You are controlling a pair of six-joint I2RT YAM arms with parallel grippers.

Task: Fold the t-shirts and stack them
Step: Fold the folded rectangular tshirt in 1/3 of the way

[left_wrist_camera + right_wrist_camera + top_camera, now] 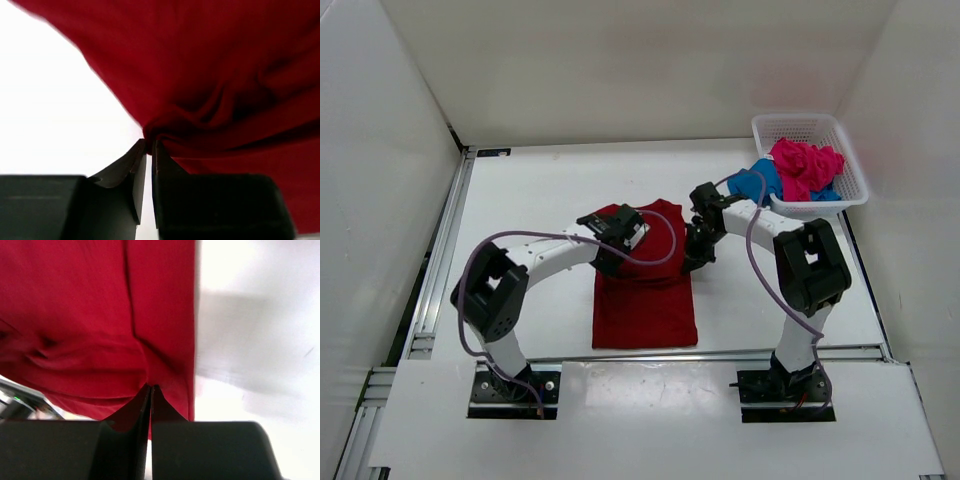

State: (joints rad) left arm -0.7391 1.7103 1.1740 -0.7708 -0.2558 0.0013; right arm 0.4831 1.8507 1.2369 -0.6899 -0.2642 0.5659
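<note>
Here, white table (520,200) w/ white walls (620,60) — red t-shirt (645,305) ctr.

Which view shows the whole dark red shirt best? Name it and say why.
Top external: the dark red shirt shows almost whole, spread on the table. The wrist views show only close patches of it, pinched by the left gripper and right gripper.

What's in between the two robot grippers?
The dark red t-shirt: its cloth spans from the left gripper to the right gripper, each shut on a pinch of it. The top view shows this.
</note>
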